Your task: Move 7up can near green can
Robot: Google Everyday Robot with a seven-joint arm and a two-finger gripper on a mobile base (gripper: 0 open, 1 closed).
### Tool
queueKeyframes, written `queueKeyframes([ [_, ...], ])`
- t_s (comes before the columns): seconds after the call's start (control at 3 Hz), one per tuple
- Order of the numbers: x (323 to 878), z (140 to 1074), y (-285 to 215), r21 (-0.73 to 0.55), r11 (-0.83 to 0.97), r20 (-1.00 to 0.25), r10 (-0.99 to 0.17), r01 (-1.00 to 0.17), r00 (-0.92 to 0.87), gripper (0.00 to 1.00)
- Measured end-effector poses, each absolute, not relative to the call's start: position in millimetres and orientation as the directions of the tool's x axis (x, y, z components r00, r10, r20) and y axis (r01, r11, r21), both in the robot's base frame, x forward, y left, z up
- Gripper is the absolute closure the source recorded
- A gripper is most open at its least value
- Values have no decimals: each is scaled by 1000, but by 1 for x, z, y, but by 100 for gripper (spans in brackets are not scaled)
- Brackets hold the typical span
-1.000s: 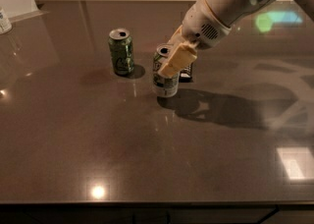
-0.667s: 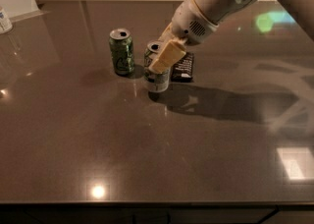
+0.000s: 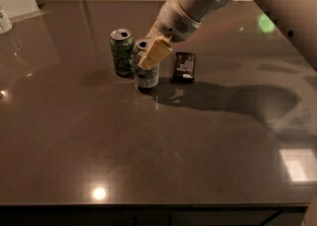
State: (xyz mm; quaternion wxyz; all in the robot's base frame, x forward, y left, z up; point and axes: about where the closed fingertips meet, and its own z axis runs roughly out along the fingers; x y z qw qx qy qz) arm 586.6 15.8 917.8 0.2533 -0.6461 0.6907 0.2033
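Note:
The 7up can (image 3: 147,77), pale silver-white with green markings, stands upright on the dark table (image 3: 148,145). My gripper (image 3: 151,51) is opening around its upper part, with a tan finger (image 3: 154,53) across its front. The green can (image 3: 121,51), darker green with a silver top, stands upright just left of and slightly behind the 7up can, very close to it or touching.
A dark snack bar (image 3: 184,67) lies flat just right of the 7up can. A white container (image 3: 4,20) sits at the far left edge. My arm reaches in from the upper right.
My gripper has moved left with the 7up can in it, closing the gap to the green can. The snack bar, earlier partly behind the gripper, now shows in full.

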Motion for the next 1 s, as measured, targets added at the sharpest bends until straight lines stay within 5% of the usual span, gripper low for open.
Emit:
queueKeyframes([
  [1.0, 610, 906, 18, -80, 59, -559, -829, -995, -4, 5],
])
